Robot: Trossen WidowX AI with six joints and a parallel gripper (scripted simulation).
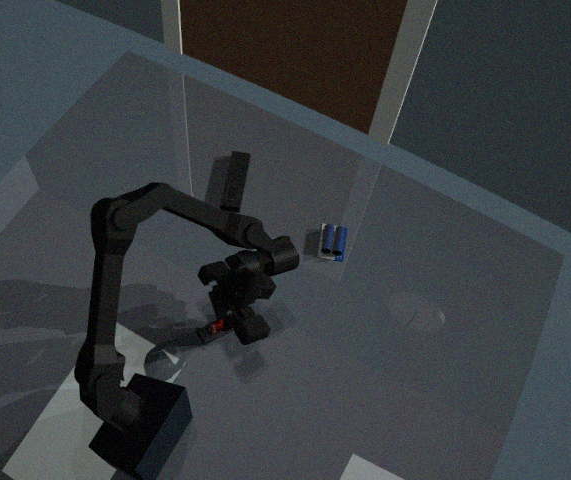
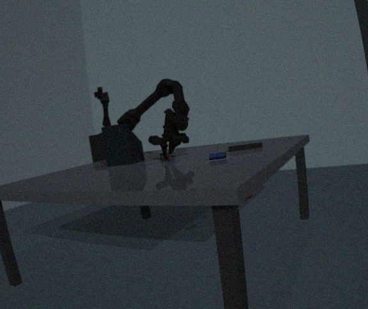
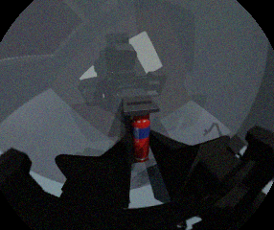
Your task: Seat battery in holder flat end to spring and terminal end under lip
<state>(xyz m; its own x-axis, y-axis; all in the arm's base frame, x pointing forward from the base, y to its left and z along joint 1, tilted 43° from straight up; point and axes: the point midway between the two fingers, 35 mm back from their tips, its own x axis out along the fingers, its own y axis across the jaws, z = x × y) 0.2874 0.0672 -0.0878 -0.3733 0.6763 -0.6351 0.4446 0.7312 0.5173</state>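
The red battery [image 3: 141, 149] [image 1: 216, 326] with a blue band lies lengthwise between my fingers, its far end at the raised end of the dark holder [image 3: 141, 106] [image 1: 203, 335]. In the wrist view that end wall or lip covers the battery's far tip. My gripper [image 3: 140, 133] [image 2: 166, 154] points down, low over the table, and is shut on the battery. The fingers hide much of the holder's sides and near end, so I cannot tell whether the battery lies fully flat or touches the spring.
Two blue cylinders [image 1: 327, 239] [image 2: 217, 156] lie side by side on a small pale base beyond the arm. A long dark block [image 1: 235, 180] [image 2: 245, 147] lies farther back on the table [image 1: 430, 392]. The arm's dark base box [image 1: 143, 423] stands at the lower left of the top view.
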